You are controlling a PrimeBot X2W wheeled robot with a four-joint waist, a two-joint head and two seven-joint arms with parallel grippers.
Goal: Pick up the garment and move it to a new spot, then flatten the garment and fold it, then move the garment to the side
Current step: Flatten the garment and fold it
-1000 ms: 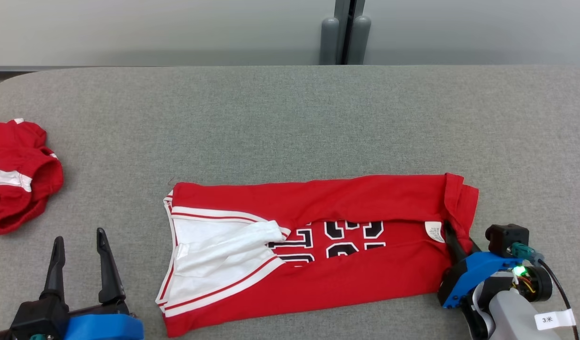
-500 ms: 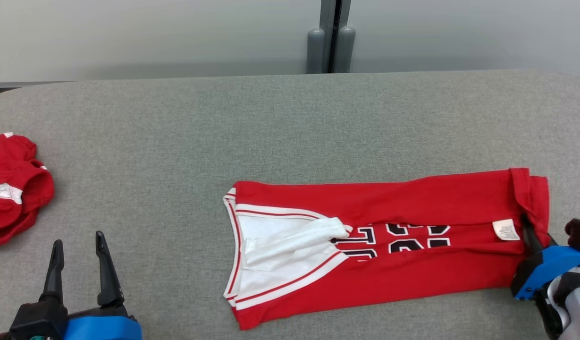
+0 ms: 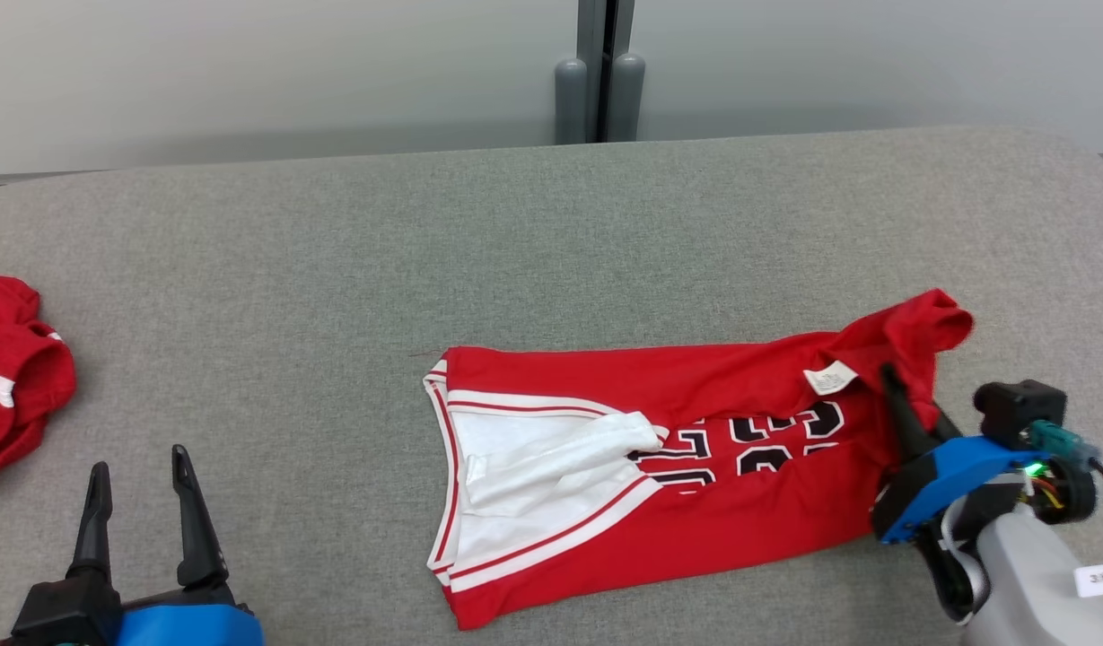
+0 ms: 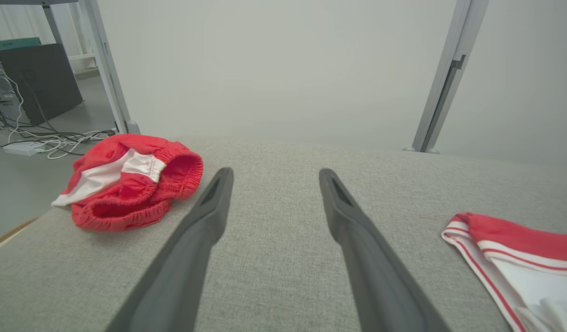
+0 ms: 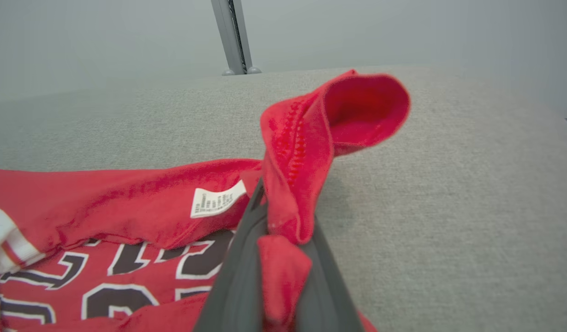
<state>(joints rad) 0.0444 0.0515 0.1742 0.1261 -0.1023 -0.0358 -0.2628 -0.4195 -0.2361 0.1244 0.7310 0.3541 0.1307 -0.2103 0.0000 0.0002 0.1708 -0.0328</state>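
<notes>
**Right fingers clamped on the garment's end, left fingers spread over bare table**

Nearest you, at the lower left, the left gripper (image 3: 140,465) holds its two fingers wide apart with nothing between them. Its body is cut off by the frame edge.

At the lower right, the right gripper (image 3: 890,375) has its fingers pressed together on the right-hand end of the red garment (image 3: 695,511). In the right wrist view, cloth bunches between and over the fingers and hides their tips. That end is raised and curled. The rest lies flat on the table (image 3: 336,251), stretching leftward from those fingers and well apart from your left ones.

A folded-over flap half covers the black numerals, so you can't read them. A white label (image 3: 827,378) sits just left of the clamped fingers.

Far left, the red shorts (image 3: 13,395) are cut by the frame edge. Beyond the table stand two grey posts (image 3: 596,81).
</notes>
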